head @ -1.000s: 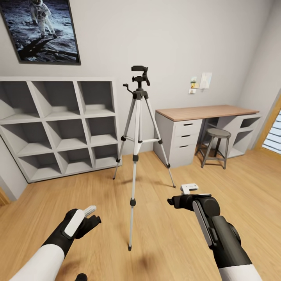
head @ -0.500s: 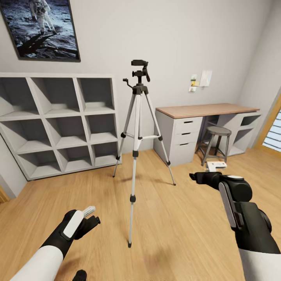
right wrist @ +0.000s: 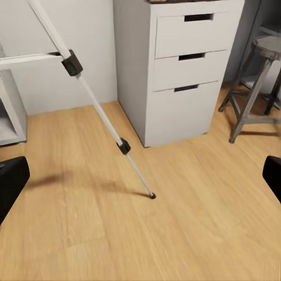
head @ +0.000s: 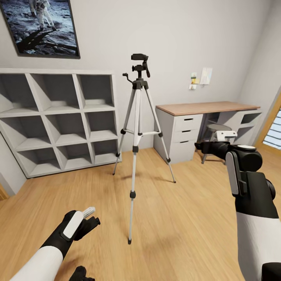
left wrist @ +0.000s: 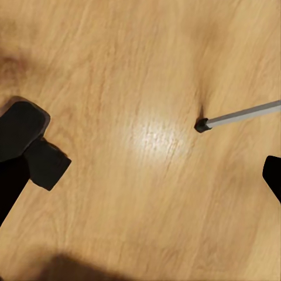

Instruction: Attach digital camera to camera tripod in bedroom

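Observation:
The camera tripod (head: pixel 136 128) stands on the bedroom's wood floor, its three silver legs spread and its black head (head: pixel 139 65) bare on top. My left gripper (head: pixel 93 216) hangs low, left of the tripod's near leg, open and holding nothing. In the left wrist view the left gripper (left wrist: pixel 153 164) faces the floor with that leg's foot (left wrist: pixel 202 124) ahead. My right gripper (head: pixel 214 141) is raised to the right of the tripod, in front of the desk. In its wrist view the right gripper (right wrist: pixel 140 178) is open and empty, facing a tripod leg (right wrist: pixel 99 111). The digital camera is out of view.
White cube shelving (head: pixel 58 117) lines the wall left of the tripod, under a framed astronaut picture (head: pixel 39 27). A desk with a drawer unit (head: pixel 183 130) and a grey stool (head: pixel 216 128) stand at the right. An oak frame (head: pixel 273 125) edges the far right.
My right arm has risen and swung right, from low beside the tripod to desk height. The head view has tilted slightly. The left arm has stayed put.

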### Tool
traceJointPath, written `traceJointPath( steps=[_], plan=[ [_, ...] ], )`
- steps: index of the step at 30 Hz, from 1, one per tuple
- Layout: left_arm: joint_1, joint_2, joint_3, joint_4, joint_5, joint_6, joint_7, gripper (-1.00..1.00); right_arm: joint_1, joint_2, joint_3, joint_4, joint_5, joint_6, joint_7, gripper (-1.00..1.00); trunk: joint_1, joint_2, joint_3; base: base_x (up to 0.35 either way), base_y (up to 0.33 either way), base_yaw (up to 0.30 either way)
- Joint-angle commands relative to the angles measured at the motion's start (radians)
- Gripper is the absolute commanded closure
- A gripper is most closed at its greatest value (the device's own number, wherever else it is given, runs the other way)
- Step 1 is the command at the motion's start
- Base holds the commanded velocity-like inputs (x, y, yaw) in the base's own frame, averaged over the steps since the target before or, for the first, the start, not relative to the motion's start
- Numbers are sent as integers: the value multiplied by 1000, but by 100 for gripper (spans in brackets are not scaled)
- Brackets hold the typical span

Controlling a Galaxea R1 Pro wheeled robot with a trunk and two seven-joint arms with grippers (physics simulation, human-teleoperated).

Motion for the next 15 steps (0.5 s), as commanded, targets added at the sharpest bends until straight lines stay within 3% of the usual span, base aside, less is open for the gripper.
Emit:
traceJointPath(
  steps=[1, 10, 15],
  plan=[
    [0, 0, 1, -2, 11, 2, 9, -100, -3, 0, -1, -1, 2, 4, 6, -100, 4, -8, -4, 0, 0, 0],
    [-2, 1, 3, -12, 11, 12, -4, -100, -23, -9, -5, 2, -4, 4, 7, -100, 38, -71, -32, 0, 0, 0],
    [-3, 1, 4, -49, 10, 44, 0, -100, -98, -31, -6, -6, 1, 4, 6, -100, 57, -106, -48, 0, 0, 0]
  ],
)
